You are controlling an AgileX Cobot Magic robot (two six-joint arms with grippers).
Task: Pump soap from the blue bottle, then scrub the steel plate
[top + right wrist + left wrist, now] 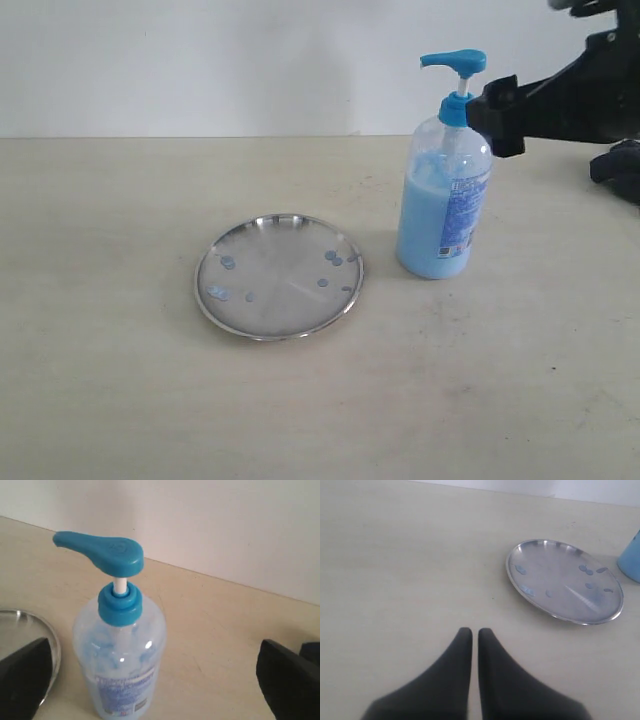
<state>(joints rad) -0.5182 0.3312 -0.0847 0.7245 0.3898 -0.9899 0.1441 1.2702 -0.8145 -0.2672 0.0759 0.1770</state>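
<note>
Tabletop [120,380] in pale beige fills the exterior view. The steel plate [275,250] lies flat near the middle, with bluish drops [333,258] scattered over it. Just beside it on the right, and apart from it, the blue bottle [443,200] stands upright, with light blue soap [425,235] filling its lower part. The right gripper [495,115] reaches in from the right at the height of the bottle's collar. Whether it touches the bottle cannot be told from this angle.

In the left wrist view, the left gripper [475,632] hangs over bare table with its two dark fingers [457,655] together, only a thin slit between them and nothing held. The plate [560,580] lies well apart from it, and an edge of the bottle [630,560] shows past the plate.

In the right wrist view, the right gripper's fingers [25,675] are spread wide apart. The bottle [120,650] stands between them, clear of both. Its pump head [102,552] is raised on the white stem, and the plate's rim [30,622] shows near one finger.
</note>
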